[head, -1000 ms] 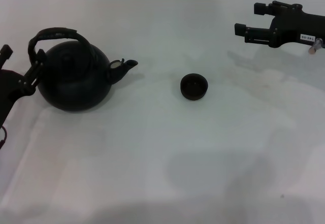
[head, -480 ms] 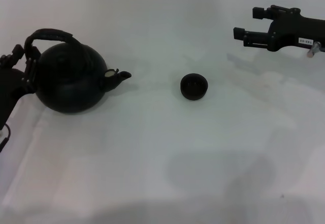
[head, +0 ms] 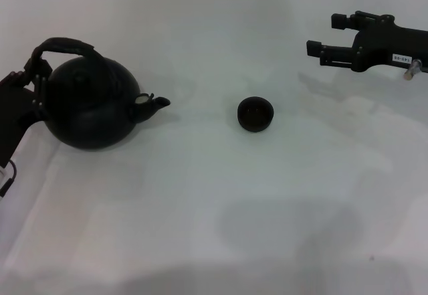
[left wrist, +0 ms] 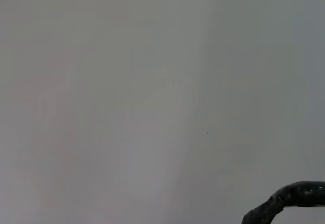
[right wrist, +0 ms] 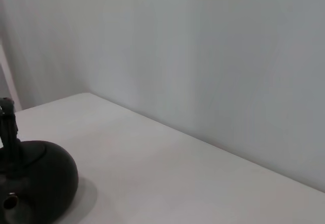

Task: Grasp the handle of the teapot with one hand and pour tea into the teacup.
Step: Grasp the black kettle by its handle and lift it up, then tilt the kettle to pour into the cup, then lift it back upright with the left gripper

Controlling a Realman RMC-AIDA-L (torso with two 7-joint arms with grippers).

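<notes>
Left gripper (head: pixel 32 84) sat at teapot (head: pixel 87 104) handle (head: pixel 63 46), grip state unclear; needed firm central hold before tilting spout toward teacup (head: pixel 255 114).

Before me lies a plain white tabletop (head: pixel 214 194), matte and unmarked, filling nearly the whole head view from lower edge to top. Soft grey shadows fall across its lower centre and along the bottom edge. A thin paler band at the very top marks the table's far limit. In my right wrist view a bare light-grey wall (right wrist: pixel 203 56) fills the upper frame and meets the table along a diagonal line. Lighting is even and diffuse.
</notes>
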